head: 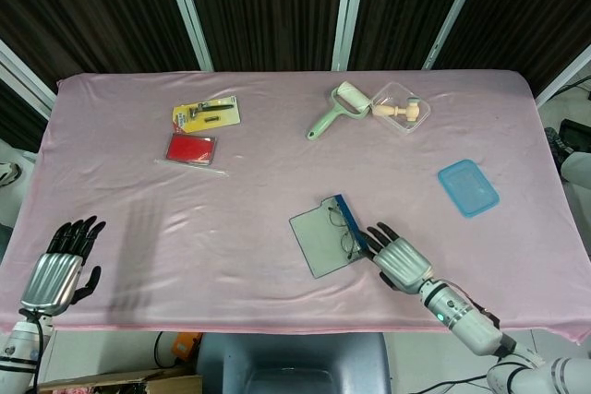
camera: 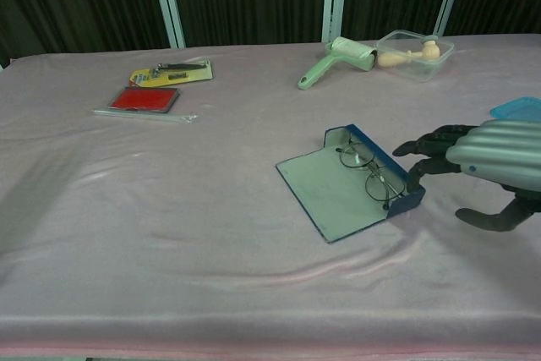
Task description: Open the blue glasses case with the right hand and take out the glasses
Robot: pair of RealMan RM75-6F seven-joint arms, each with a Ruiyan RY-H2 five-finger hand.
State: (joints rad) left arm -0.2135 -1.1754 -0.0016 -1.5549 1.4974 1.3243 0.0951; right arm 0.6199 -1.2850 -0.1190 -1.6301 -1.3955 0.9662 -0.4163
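Note:
The blue glasses case (head: 349, 219) (camera: 382, 162) lies open near the table's front, turned at an angle, its pale lid (head: 320, 244) (camera: 331, 194) flat on the cloth. Thin-framed glasses (head: 345, 228) (camera: 370, 177) rest in the case's tray. My right hand (head: 399, 261) (camera: 486, 166) sits just right of the case with its fingers stretched out and apart; the fingertips (camera: 416, 177) reach the case's near end and nothing is held. My left hand (head: 59, 269) hangs at the front left edge with fingers apart and empty, seen only in the head view.
At the back stand a green lint roller (head: 330, 110) (camera: 338, 58) and a clear tub (head: 400, 108) (camera: 414, 50) with a wooden piece. A blue lid (head: 467, 187) (camera: 516, 108) lies to the right. A yellow tool card (head: 206, 113) and a red packet (head: 191, 148) lie back left.

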